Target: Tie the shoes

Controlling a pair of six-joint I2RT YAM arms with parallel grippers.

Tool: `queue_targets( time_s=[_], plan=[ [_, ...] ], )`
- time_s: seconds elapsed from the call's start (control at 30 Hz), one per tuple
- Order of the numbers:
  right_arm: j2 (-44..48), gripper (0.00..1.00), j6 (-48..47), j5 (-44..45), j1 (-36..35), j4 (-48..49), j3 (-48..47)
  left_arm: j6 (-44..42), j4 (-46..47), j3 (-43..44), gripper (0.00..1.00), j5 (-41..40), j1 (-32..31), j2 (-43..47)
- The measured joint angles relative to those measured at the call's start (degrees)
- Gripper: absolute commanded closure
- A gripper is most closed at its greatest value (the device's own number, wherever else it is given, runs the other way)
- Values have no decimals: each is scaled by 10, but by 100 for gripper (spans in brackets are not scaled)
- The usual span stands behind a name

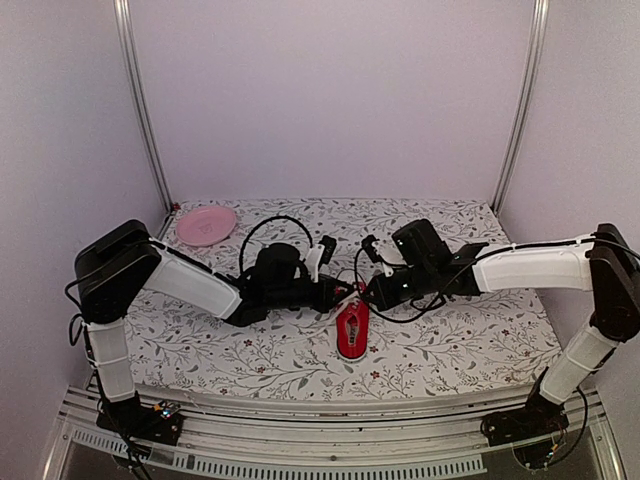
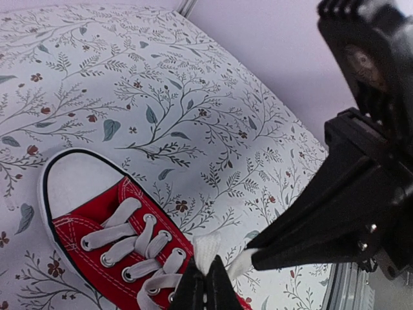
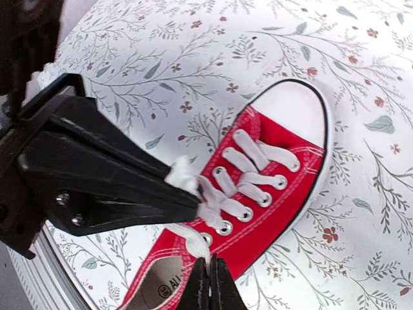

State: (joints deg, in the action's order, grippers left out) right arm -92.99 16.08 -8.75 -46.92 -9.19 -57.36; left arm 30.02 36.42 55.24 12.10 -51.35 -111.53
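Pinching a white lace (image 2: 206, 248) each, left tool (image 2: 206, 289) and right tool (image 3: 210, 284) are clamped tight above the red sneaker (image 3: 284, 181); thin grips could slip when pulled, or drag it.

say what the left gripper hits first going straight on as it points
Probably the right gripper, almost tip to tip with the left gripper, both pinching laces by the shoe; depth unclear.

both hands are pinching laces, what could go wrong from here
1. The left hand and right hand each pinch a white lace at their very tips, so a pull could slip it free.
2. Nothing pins the red sneaker, so pulling may lift or drag it.
3. The hands sit almost tip to tip and could collide.
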Motion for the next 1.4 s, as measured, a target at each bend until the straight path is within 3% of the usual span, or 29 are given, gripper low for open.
queue_targets(
  time_s=[0.33,0.93,1.03,1.27,1.4],
  plan=[
    [-24,98,15,-30,54,1,12,0,2,0,100,5,0,0],
    [-104,98,12,-129,56,58,-34,-15,40,-65,100,32,0,13],
    [-104,98,15,-129,57,59,-33,-19,44,-66,93,40,-1,14],
    [-103,98,21,-128,57,62,-16,-21,35,-117,65,37,-4,68],
    [-97,98,22,-129,57,62,-10,-13,15,-126,62,19,-4,117]
  ],
)
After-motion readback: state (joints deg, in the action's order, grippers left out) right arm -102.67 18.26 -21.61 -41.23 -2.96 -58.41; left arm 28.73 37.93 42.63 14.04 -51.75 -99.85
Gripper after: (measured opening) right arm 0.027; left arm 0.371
